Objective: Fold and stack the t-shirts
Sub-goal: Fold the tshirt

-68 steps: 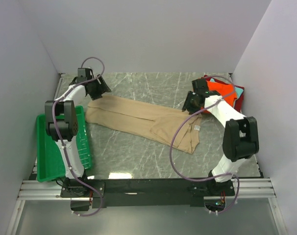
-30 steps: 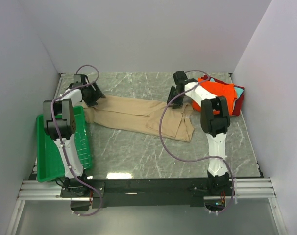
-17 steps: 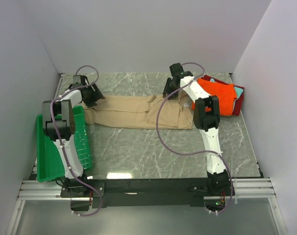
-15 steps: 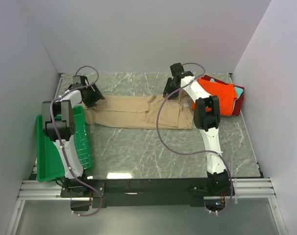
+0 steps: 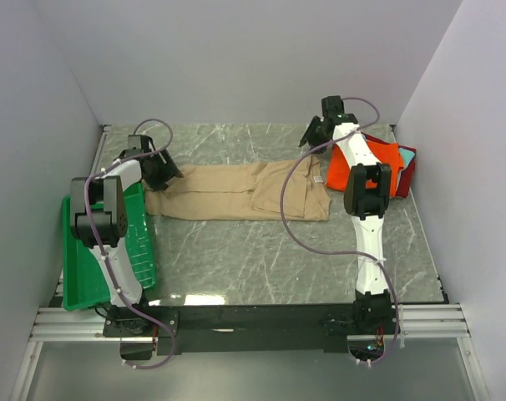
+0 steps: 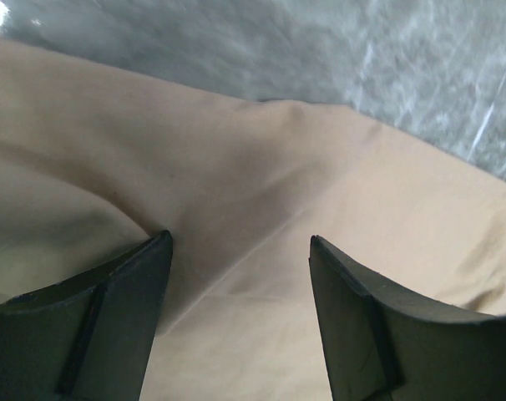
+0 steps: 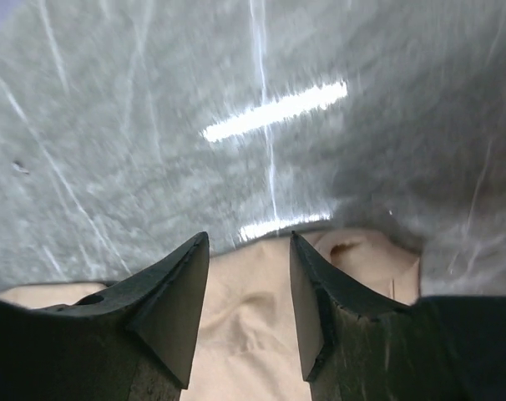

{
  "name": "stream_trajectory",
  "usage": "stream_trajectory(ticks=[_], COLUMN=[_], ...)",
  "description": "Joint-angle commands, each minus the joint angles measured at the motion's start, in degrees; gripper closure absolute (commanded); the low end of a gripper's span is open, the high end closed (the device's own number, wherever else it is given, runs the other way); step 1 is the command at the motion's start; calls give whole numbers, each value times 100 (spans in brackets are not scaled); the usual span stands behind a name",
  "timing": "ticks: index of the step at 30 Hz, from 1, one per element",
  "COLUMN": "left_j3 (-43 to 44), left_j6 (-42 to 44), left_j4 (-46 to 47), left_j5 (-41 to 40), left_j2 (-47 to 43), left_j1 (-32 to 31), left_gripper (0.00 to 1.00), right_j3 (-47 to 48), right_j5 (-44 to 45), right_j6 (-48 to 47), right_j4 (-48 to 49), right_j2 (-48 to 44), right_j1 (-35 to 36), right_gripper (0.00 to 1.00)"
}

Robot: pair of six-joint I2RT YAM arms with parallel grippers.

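Left of the tan shirt (image 5: 236, 190), the tray (image 5: 86, 267) crowds my left gripper (image 5: 159, 170), jaws apart over the shirt's left end. On the shirt's near side the table (image 5: 261, 251) lies bare. My right gripper (image 5: 314, 137), jaws apart and empty, hangs just beyond the shirt's far right corner. The orange shirt (image 5: 374, 160) lies to the right.

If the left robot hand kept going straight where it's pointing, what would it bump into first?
Most likely the tan t-shirt. The left gripper points down at it with its fingers spread, and nothing shows in between. How close it is to the cloth is hard to tell.
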Motion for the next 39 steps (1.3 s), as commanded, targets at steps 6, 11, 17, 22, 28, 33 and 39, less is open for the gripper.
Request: stream_trajectory(ticks=[6, 11, 17, 22, 28, 33, 39], left_j3=[78, 297, 526, 492, 456, 369, 0], left_j6=[131, 175, 272, 281, 298, 307, 202], left_j4=[-569, -701, -895, -842, -772, -675, -526], left_j5=[136, -5, -251, -207, -75, 21, 118], left_j2=[-174, -235, -60, -42, 54, 133, 73], left_j1=[-147, -138, -129, -138, -129, -129, -155], left_gripper=[27, 26, 26, 26, 26, 26, 26], right_j3=[-151, -1343, -2724, -3508, -3922, -3729, -3097], right_j5=[-826, -642, -458, -237, -45, 307, 641], right_j6=[-177, -440, -599, -573, -441, -484, -520], right_j4=[678, 767, 644, 740, 697, 407, -15], right_j2=[-800, -1905, -2628, -2840, -2612, -2304, -1716], right_j1=[62, 228, 597, 896, 1002, 993, 976], right_gripper=[47, 47, 47, 47, 48, 48, 48])
